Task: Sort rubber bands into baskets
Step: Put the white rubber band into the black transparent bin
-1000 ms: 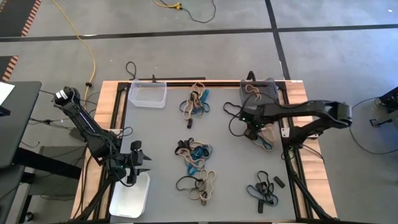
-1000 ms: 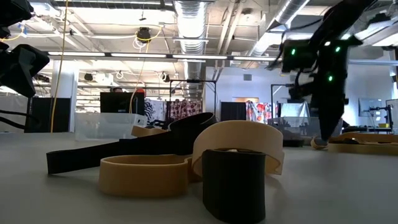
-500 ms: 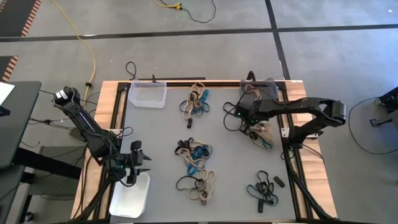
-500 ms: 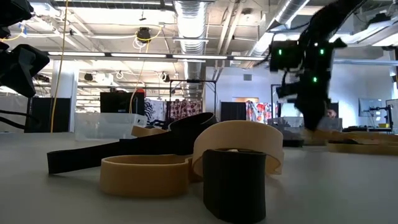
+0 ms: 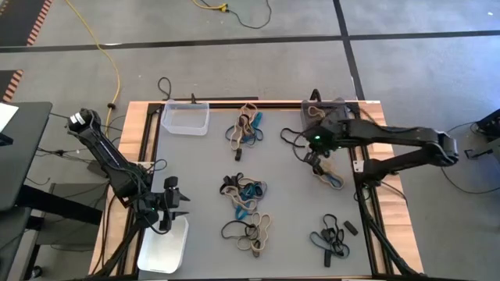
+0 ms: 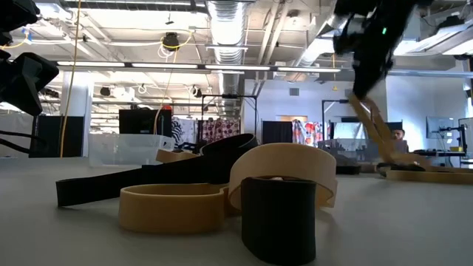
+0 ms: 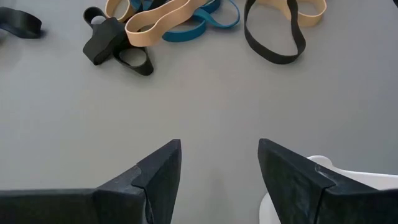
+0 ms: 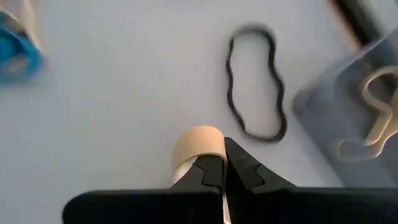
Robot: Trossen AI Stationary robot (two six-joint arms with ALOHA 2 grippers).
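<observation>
My right gripper (image 8: 222, 163) pinching a tan rubber band (image 8: 198, 144), hovering at the dark grey basket's (image 5: 332, 114) seven o'clock, my left gripper (image 7: 219, 163) spread, idling over the desk (image 5: 203, 164) beside the white basket (image 5: 162, 248).

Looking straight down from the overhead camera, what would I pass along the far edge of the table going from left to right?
Clear basket → a small pile of tan, teal and black rubber bands → a loose black band → the dark grey basket, with the right arm's fingers holding a tan band just in front of it.
</observation>
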